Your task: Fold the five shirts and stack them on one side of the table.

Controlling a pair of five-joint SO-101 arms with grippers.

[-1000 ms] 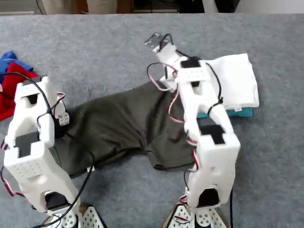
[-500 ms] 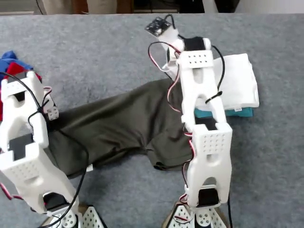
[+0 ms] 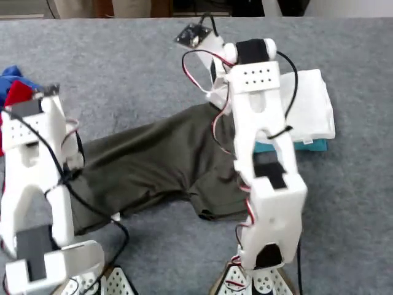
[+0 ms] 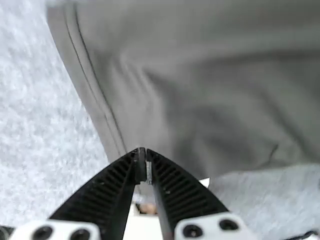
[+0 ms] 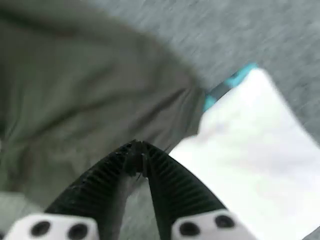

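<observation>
**A:** What lies nearest to the bases of the two arms?

**B:** The olive shirt (image 3: 153, 160). It lies unfolded and wrinkled on the grey table (image 3: 123, 55), across the middle, from one arm to the other.

**A:** How does the left gripper stand?

**B:** The left gripper (image 4: 141, 157) has its jaws pressed together. Nothing is pinched between the tips, which are raised over the end of the olive shirt on the left arm's side.

**A:** And the right gripper?

**B:** The right gripper (image 5: 137, 152) also has its jaws together. They hold nothing and are raised over the olive shirt, near the far corner on the right arm's side. This corner is just beside the stack.

**A:** Which stack?

**B:** A folded white shirt (image 3: 307, 110) lies on a folded teal shirt (image 3: 307, 145). Only a thin strip of the teal one shows under the near edge of the white one. The stack is on the right arm's side of the table.

**A:** Are there other shirts?

**B:** Yes, at the table's edge on the left arm's side. A red shirt (image 3: 17, 92) lies there in a loose heap, and a blue shirt (image 3: 9, 77) touches it on the far side. Both are unfolded and well apart from the stack.
</observation>
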